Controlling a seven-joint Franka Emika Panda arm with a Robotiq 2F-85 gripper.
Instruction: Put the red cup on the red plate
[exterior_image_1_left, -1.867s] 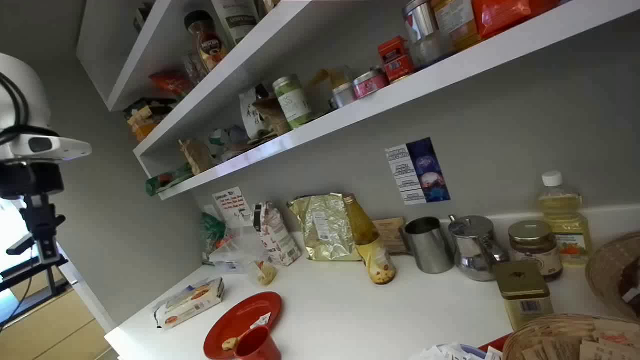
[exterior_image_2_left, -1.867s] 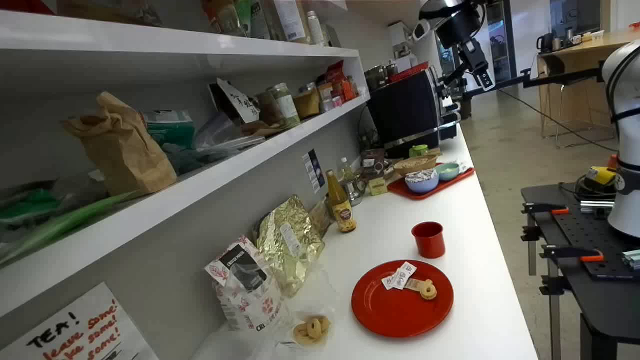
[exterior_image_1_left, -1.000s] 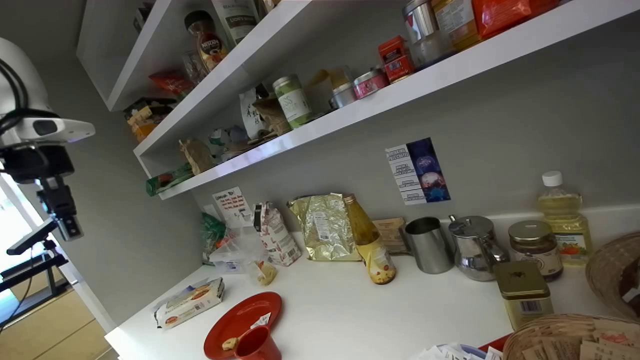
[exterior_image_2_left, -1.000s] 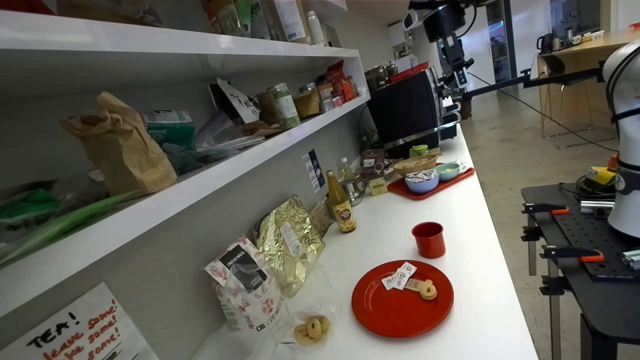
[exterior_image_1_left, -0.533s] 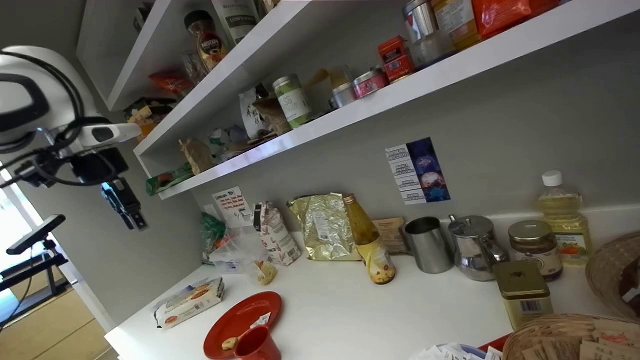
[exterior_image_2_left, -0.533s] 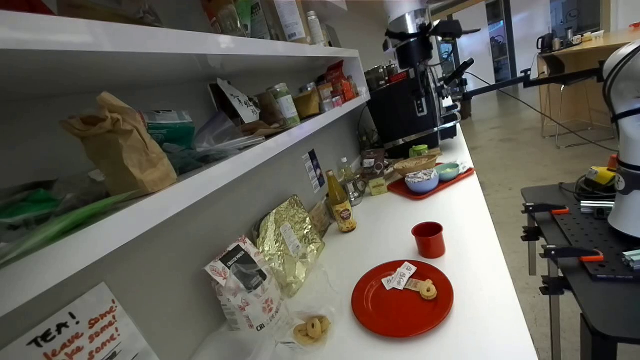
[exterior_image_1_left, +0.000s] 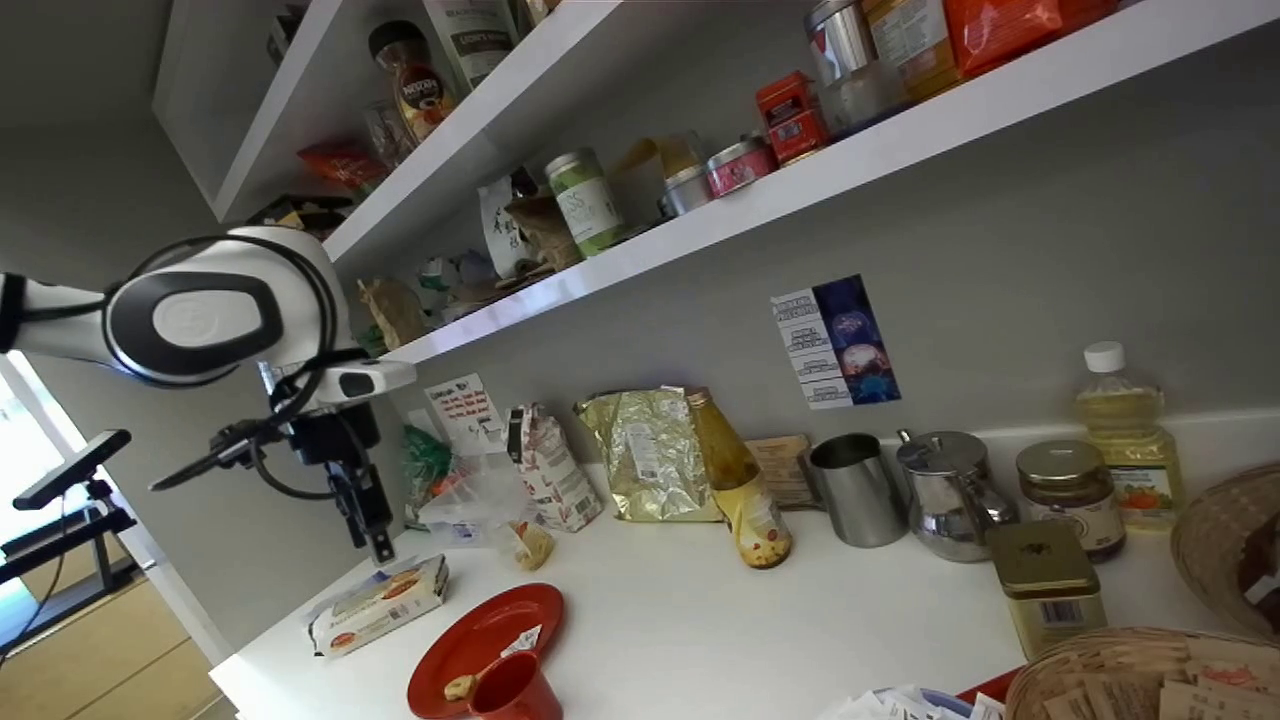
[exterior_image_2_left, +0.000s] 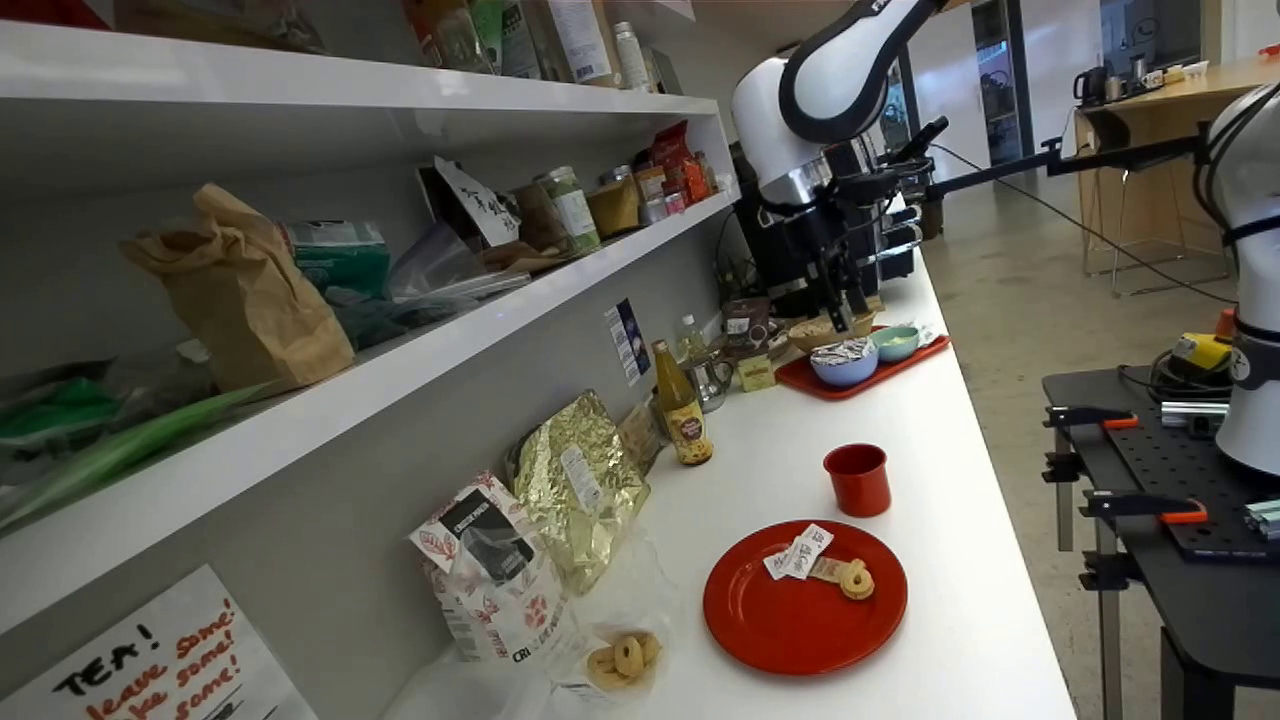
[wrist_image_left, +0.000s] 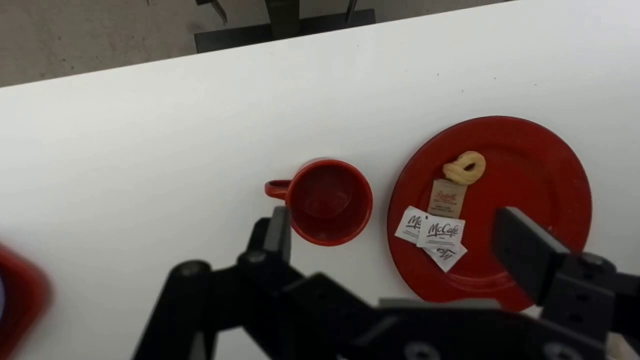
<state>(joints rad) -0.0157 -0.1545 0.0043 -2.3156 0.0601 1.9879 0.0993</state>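
Note:
The red cup (wrist_image_left: 330, 202) stands upright on the white counter, its handle pointing left in the wrist view. It also shows in both exterior views (exterior_image_1_left: 515, 690) (exterior_image_2_left: 858, 482). The red plate (wrist_image_left: 530, 175) lies beside the cup, a small gap apart, and is in both exterior views too (exterior_image_1_left: 480, 635) (exterior_image_2_left: 780, 635). A ring biscuit and several paper sachets lie on the plate. My gripper (wrist_image_left: 392, 225) is open and empty, its fingers spread wide. It hangs well above the counter in both exterior views (exterior_image_1_left: 380, 545) (exterior_image_2_left: 845, 315). In the wrist view its fingers overlap the cup's edge and the plate.
Packets, a gold foil bag (exterior_image_2_left: 580, 490) and a yellow bottle (exterior_image_2_left: 683, 405) line the wall. A red tray (exterior_image_2_left: 835, 390) with bowls and a basket stands farther along. A white shelf (exterior_image_1_left: 700, 210) overhangs the counter. A steel pitcher (exterior_image_1_left: 858, 490) stands at the back.
My arm has swung in over the counter and come down, moving right and lower in an exterior view. The cup and plate have not moved.

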